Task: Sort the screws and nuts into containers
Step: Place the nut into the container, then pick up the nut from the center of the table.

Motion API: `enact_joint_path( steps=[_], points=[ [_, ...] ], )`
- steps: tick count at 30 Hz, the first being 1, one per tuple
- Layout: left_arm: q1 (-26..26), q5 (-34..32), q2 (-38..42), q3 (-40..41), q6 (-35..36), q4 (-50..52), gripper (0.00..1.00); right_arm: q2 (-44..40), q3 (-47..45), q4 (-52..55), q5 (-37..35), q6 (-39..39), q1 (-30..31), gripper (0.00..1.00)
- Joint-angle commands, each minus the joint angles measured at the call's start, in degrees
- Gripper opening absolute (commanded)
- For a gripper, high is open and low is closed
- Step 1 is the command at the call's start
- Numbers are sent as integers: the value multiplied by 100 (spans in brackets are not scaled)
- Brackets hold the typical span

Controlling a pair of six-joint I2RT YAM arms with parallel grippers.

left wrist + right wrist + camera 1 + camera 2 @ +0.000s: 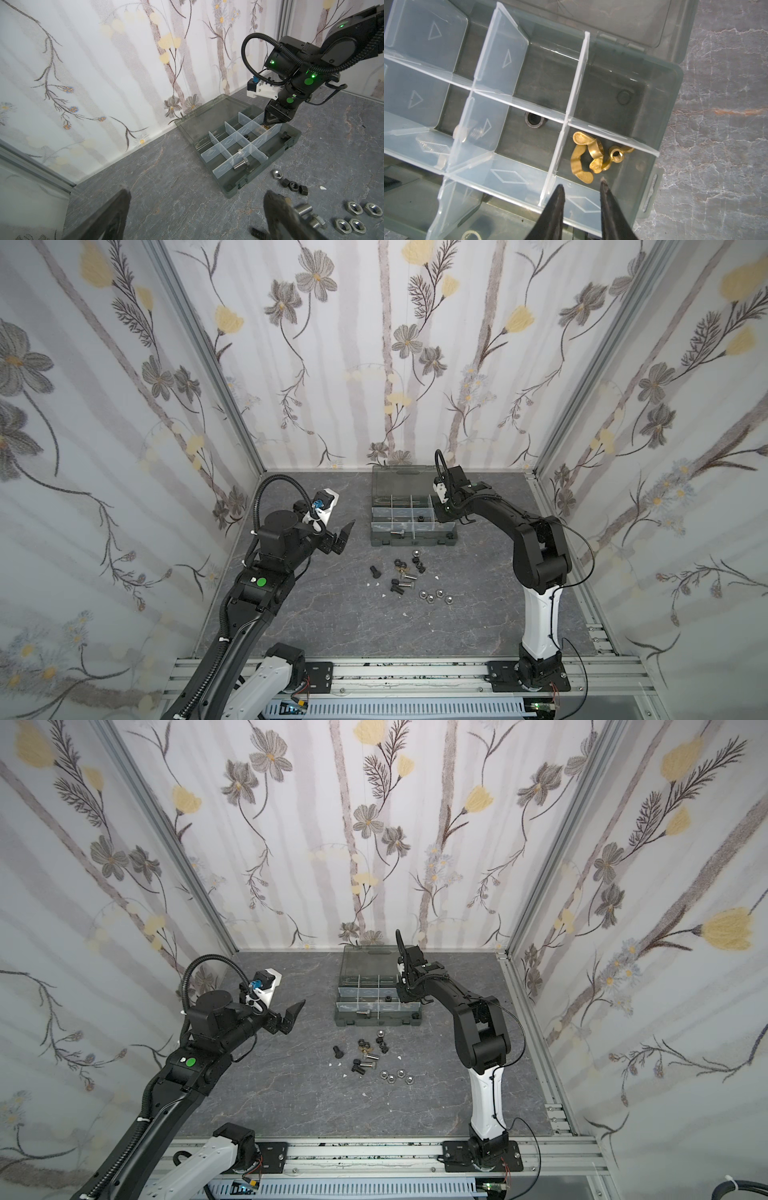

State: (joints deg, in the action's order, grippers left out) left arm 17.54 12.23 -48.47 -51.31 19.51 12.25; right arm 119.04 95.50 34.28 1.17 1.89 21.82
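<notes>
Nearest to the camera, at the left, the left gripper [344,536] hung above the table [332,622], its jaws wide apart and empty, well apart from the loose pile.

Further right, the screws [375,571] and nuts [436,594] lay close together on the table, some touching. One small brass-coloured piece among them was perhaps a wing nut, but it was too small to tell. Behind the pile stood the organizer case [411,542] with its lid open. A silver screw [241,164] lay in a front compartment and a black nut [532,120] in a middle one.

At the right end, the right gripper [581,182] stood just above the end compartment, jaws slightly parted and holding nothing. The brass wing nuts [588,155] lay under it on the floor of that compartment.

Several things could go wrong from there. The right fingertips were just beside a translucent divider [550,166], so a sideways retreat could catch it and drag the case. In the crowded pile, closing on one piece could take a neighbour too, or push a screw so that it rolled away. Both arms over the case together could also collide.
</notes>
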Motion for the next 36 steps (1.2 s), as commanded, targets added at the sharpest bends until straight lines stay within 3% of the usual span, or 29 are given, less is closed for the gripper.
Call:
enact_joint_path(
  steps=[1,7,20,29,36],
  points=[
    [0,1,-1,-19,62,-136,100,-289,-101,-19,76,-97,69,31],
    [1,3,22,-16,75,-135,100,-1025,-816,37,14,-193,547,37],
    [1,86,22,27,37,-179,100,-1778,-2743,-370,527,876,1597,43],
    [3,80,85,50,36,-170,100,-1474,-2795,-555,593,902,1848,46],
    [2,67,129,81,36,-188,100,-1255,-2820,-510,322,805,1852,43]
  ],
)
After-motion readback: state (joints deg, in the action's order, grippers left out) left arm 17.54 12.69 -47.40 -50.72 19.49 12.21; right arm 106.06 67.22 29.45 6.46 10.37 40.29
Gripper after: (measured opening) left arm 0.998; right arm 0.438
